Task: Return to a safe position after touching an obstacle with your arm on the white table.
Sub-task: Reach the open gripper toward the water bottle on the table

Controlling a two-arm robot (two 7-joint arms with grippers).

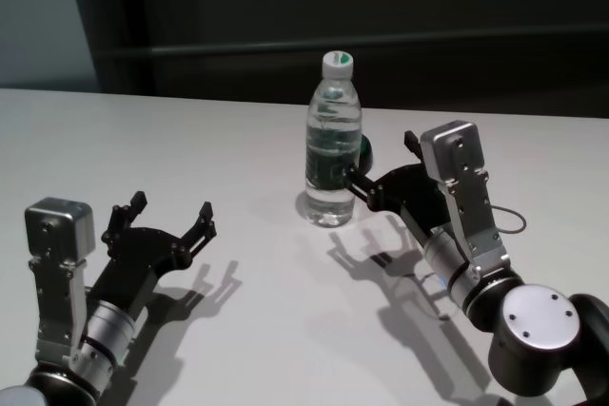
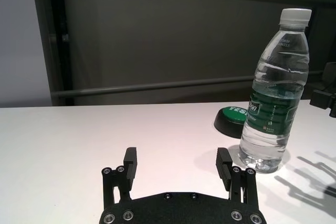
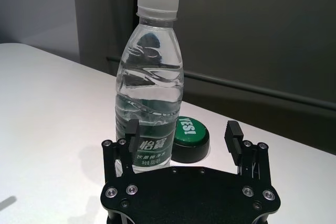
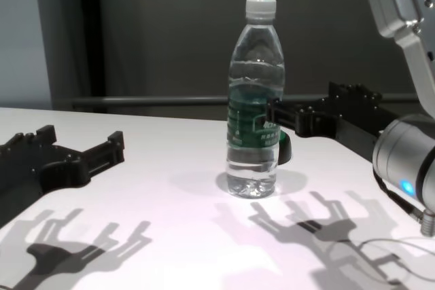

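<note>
Clear bottle (image 1: 333,140) upright on white table (image 1: 190,140); green button (image 3: 190,138) behind; right end effector (image 1: 381,164) spread beside it; left end effector (image 1: 171,216) spread, apart.

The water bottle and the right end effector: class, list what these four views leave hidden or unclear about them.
1. Contact: in the head view the right end effector meets the water bottle, but overlap hides whether they touch.
2. The green button: partly behind the bottle in the right wrist view, nearly hidden in the chest view.
3. Label small print: too small in the left wrist view.
4. The left end effector, held open above the white table: its arm is cut off by the head view's edge.
</note>
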